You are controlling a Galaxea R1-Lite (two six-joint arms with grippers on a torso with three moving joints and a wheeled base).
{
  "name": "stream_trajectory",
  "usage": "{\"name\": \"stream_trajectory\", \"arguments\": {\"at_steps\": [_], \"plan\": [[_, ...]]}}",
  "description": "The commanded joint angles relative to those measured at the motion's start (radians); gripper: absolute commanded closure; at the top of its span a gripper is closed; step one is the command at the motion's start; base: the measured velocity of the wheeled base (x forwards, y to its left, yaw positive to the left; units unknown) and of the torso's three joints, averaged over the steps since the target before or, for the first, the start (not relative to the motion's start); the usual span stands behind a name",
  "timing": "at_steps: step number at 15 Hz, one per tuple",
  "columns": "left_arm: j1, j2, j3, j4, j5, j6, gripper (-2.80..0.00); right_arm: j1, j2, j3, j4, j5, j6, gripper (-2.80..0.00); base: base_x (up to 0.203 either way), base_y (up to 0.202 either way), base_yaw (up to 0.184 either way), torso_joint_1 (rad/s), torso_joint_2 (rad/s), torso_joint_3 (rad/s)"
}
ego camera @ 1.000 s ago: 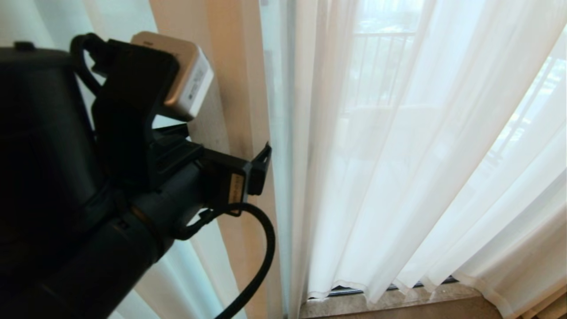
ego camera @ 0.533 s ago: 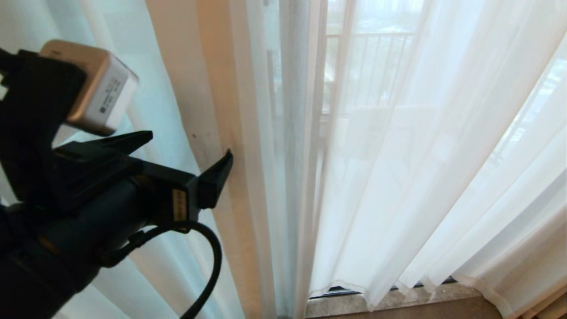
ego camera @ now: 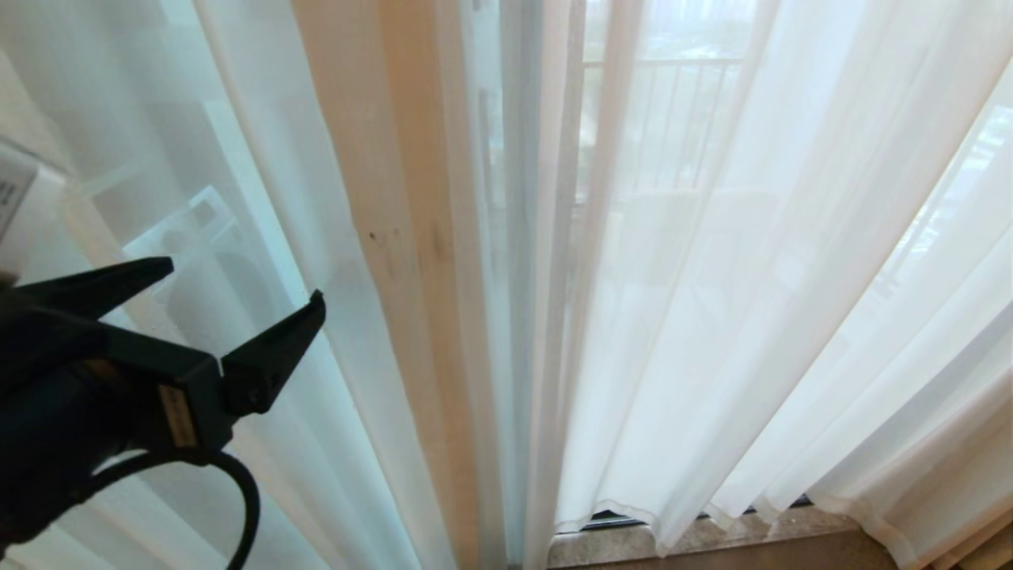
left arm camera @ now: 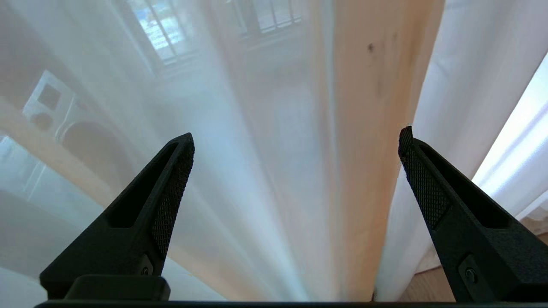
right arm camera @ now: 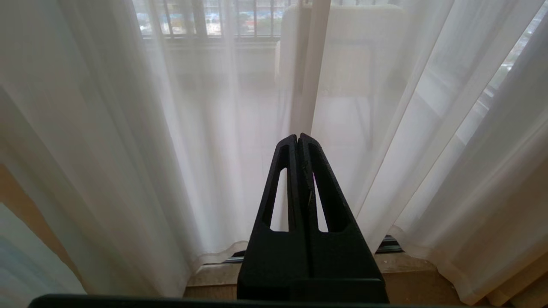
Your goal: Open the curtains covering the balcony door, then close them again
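Note:
Sheer white curtains (ego camera: 712,317) hang closed across the whole head view, their hems just above the sill. Of the balcony door behind them the dark bottom track (ego camera: 613,518) shows, and the glass and frame faintly. My left gripper (ego camera: 245,281) is at the lower left, open and empty, in front of the left curtain panel. In the left wrist view the left gripper (left arm camera: 296,134) spans soft curtain folds (left arm camera: 257,192) without touching them. The right gripper (right arm camera: 297,136) is shut with nothing in it and points at a fold within the right curtain panel.
A tan vertical strip (ego camera: 396,237) stands behind the sheer fabric, left of the middle. A balcony railing (ego camera: 673,103) shows faintly through the curtain. A stone sill (ego camera: 712,534) runs along the floor below the hems.
My left arm has drawn back to the left, away from the middle of the curtains, and most of it has left the head view. Its fingers stayed open. The right gripper has not moved.

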Motion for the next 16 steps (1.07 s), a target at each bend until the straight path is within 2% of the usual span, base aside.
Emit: {"name": "stream_trajectory", "arguments": {"at_steps": [1, 4, 5, 8, 14, 16], "plan": [[0.002, -0.041, 0.024, -0.004, 0.004, -0.001, -2.8, 0.0, 0.0, 0.0, -0.001, 0.001, -0.001, 0.0, 0.0, 0.0, 0.0, 0.0, 0.0, 0.0], [0.005, -0.042, 0.036, -0.009, -0.001, -0.025, -2.8, 0.0, 0.002, 0.0, -0.001, 0.0, -0.001, 0.0, 0.0, 0.0, 0.0, 0.0, 0.0, 0.0], [0.007, -0.04, 0.036, -0.009, -0.001, -0.031, 0.0, 0.0, 0.0, 0.0, -0.001, 0.0, -0.001, 0.0, 0.0, 0.0, 0.0, 0.0, 0.0, 0.0], [0.019, -0.032, 0.034, -0.007, -0.007, -0.035, 0.0, 0.0, 0.0, 0.0, -0.001, 0.0, -0.001, 0.0, 0.0, 0.0, 0.0, 0.0, 0.0, 0.0], [0.103, -0.028, 0.036, -0.004, -0.053, -0.036, 0.0, 0.0, 0.0, 0.0, -0.001, 0.0, -0.001, 0.0, 0.0, 0.0, 0.0, 0.0, 0.0, 0.0], [0.159, -0.029, 0.035, -0.003, -0.088, -0.036, 0.0, 0.0, 0.0, 0.0, -0.001, 0.0, -0.001, 0.0, 0.0, 0.0, 0.0, 0.0, 0.0, 0.0]]}}
